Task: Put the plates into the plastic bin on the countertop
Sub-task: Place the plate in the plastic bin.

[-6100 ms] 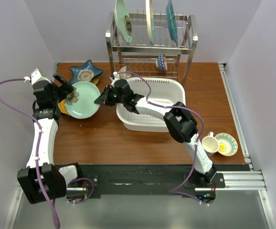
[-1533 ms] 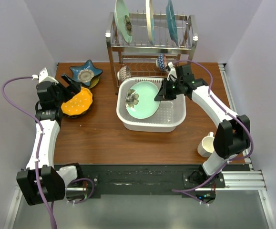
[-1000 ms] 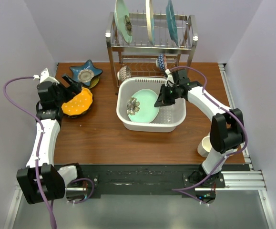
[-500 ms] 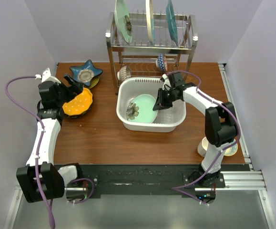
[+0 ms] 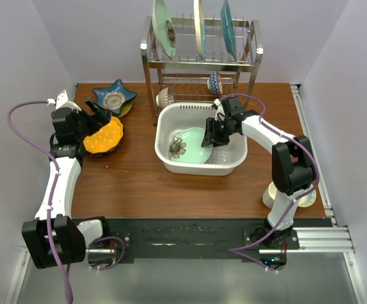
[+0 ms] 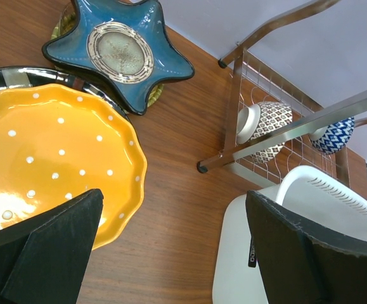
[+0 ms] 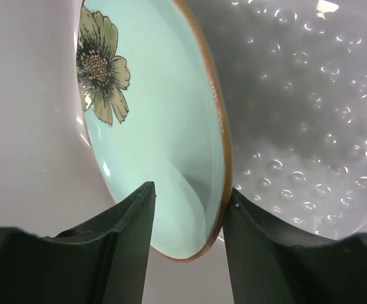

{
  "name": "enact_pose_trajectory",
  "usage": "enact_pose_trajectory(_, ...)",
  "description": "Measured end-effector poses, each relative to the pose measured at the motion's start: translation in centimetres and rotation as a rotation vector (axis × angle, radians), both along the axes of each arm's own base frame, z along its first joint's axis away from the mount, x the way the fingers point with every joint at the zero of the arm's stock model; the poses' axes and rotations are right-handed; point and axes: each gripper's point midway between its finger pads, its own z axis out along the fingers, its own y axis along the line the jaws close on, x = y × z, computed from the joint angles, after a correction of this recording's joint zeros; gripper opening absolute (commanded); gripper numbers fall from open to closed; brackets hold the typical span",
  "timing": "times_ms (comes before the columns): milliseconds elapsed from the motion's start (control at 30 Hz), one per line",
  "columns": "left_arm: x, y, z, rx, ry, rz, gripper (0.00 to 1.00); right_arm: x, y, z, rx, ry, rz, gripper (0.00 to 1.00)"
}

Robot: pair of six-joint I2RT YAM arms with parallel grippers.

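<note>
Right gripper (image 7: pixel 189 199) sits inside the plastic bin (image 5: pixel 199 168), its jaws parted and straddling the raised 3 o'clock edge of the pale green plate (image 7: pixel 164 126). I see no clamp on it: the fingers stand wider than the thin rim between them.

That plate is in the bin, tilted. Its flowered face leans toward the wall at 9 o'clock and its opposite edge is raised off the perforated floor.

I judge it to be glazed ceramic, so stiff, fairly heavy for its size, slick and liable to chip. I would take it only at the rim, pads on both faces, and I would lower it, not drop it. From this lean it could slide flat or knock the wall.

My right arm runs up the 3 o'clock side of the countertop (image 5: pixel 145 183). It folds at the elbow and reaches back toward 9 o'clock, with the wrist pitched down into the bin.

Left gripper (image 6: pixel 173 193) is spread wide and holds nothing. It hovers over the 11 o'clock edge of the orange dotted plate (image 6: pixel 50 158), which lies on another plate out at 9 o'clock from the bin. The blue star-shaped plate (image 6: pixel 120 54) sits just beyond, at 12 o'clock of the orange one. My left arm is stretched up the 9 o'clock side with the wrist angled down.
</note>
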Motion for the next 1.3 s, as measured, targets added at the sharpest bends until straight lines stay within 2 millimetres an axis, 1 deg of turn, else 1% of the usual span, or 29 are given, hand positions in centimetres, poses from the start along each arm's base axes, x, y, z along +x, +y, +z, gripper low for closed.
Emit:
enact_pose_trajectory(267, 0.1, -0.2, 0.3, 0.001, -0.014, -0.008, 0.99, -0.4, -0.6, -0.7, -0.064, 0.004, 0.007, 0.58)
enact_pose_trajectory(467, 0.1, -0.3, 0.3, 0.000, -0.014, -0.010, 1.00, -0.4, -0.8, -1.3, -0.105, 0.003, 0.006, 0.69)
enact_pose_trajectory(633, 0.1, -0.3, 0.2, -0.002, -0.012, -0.011, 1.00, -0.3, -1.2, -1.6, -0.141, -0.013, 0.001, 0.72)
enact_pose_trajectory(767, 0.0, -0.3, -0.3, -0.014, -0.002, -0.007, 1.00, -0.2, -1.6, -1.8, -0.180, -0.023, -0.003, 0.73)
enact_pose_trajectory(900, 0.0, -0.4, -0.4, -0.016, 0.000, -0.007, 1.00, -0.2, -1.4, -1.6, -0.196, -0.039, 0.002, 0.74)
enact_pose_trajectory(1067, 0.0, -0.3, -0.5, -0.016, 0.003, -0.006, 1.00, -0.2, -1.1, -0.4, -0.191, -0.075, 0.006, 0.74)
enact_pose_trajectory(1167, 0.0, -0.2, -0.7, -0.014, 0.010, 0.002, 1.00, -0.1, -1.0, 1.3, -0.178, -0.115, 0.000, 0.75)
enact_pose_trajectory(1300, 0.1, 0.1, -1.8, -0.014, 0.048, 0.018, 1.00, 0.2, -1.1, 3.8, -0.158, -0.181, -0.014, 0.75)
